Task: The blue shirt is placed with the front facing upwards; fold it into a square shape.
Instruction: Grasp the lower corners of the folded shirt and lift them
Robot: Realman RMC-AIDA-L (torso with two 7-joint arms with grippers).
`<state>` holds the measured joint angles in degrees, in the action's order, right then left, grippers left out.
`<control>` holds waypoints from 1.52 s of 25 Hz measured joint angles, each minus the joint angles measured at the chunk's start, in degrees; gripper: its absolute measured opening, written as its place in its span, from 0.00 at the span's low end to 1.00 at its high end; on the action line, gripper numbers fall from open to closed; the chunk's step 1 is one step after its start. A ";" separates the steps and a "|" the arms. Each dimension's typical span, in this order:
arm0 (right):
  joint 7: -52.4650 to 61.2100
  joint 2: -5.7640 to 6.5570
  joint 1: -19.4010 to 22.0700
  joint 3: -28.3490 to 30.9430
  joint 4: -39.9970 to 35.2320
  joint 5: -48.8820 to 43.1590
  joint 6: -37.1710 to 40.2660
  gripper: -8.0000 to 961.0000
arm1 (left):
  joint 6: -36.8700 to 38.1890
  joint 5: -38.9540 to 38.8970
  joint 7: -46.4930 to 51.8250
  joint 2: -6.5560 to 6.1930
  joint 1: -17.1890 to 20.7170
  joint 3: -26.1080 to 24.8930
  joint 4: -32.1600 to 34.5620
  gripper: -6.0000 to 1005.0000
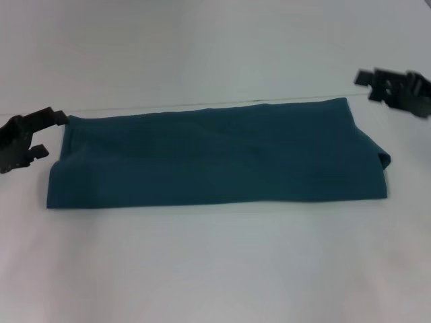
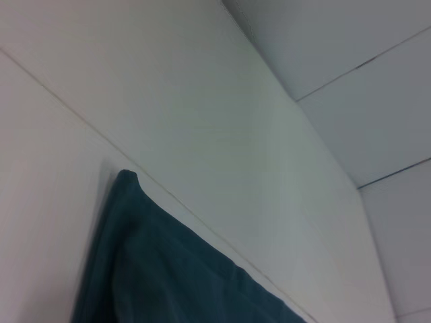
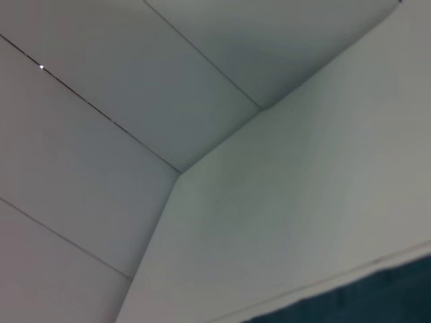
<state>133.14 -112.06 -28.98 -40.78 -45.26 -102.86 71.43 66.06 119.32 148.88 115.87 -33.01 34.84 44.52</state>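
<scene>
The blue shirt lies folded into a long horizontal band across the middle of the white table, its far edge along a thin seam line in the tabletop. No lettering shows; we see only plain teal cloth. The right end is bunched, with a small fold sticking out at the corner; the left end is cleaner and squarer.

The left gripper sits just beside the shirt's far left corner, fingers spread apart, nothing between them. It is not touching the cloth edge. The left wrist view shows that corner of the shirt against the table.

The right gripper hovers past the far right corner, clear of the cloth. It is open. Its wrist view catches only a sliver of shirt edge.

Our reading: the band wants one more fold, end over end, to reach a square. To do it well, we would:
- take both corners of one short end, pinching all layers
- flatten the bunched right end first
- lift low, carry across, line up edges before release

Containers: none in view.
</scene>
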 joint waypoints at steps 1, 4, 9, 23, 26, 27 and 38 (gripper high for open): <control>-0.20 -0.05 0.93 0.00 0.02 0.54 0.74 0.75 | 0.34 -1.57 -0.55 0.05 0.81 -0.01 -0.30 0.94; -0.90 -0.28 2.80 0.36 1.27 1.16 1.85 0.73 | 0.22 -5.74 -1.74 0.42 2.28 -0.01 -1.71 0.94; -4.13 -0.32 2.51 3.46 6.51 1.31 1.96 0.73 | -2.76 -11.36 -5.52 0.64 1.36 -0.03 -8.37 0.94; -5.32 -0.42 1.66 3.77 8.24 1.01 1.69 0.73 | -20.46 -11.79 -12.49 2.86 -2.09 0.55 -18.73 0.92; -5.34 -0.17 1.82 3.97 9.12 1.01 1.71 0.73 | -21.03 -11.64 -13.36 2.87 -1.66 0.57 -19.68 0.92; -5.34 -0.07 1.83 3.99 9.44 1.01 1.71 0.73 | -21.14 -11.57 -13.62 2.87 -1.57 0.58 -19.99 0.92; -5.36 0.25 1.90 3.98 10.19 1.04 1.87 0.73 | -16.98 -12.46 -12.84 3.32 -0.57 0.03 -14.08 0.92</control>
<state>127.78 -111.80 -27.09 -36.79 -35.07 -101.82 73.30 49.08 106.86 136.05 119.20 -33.58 34.88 30.44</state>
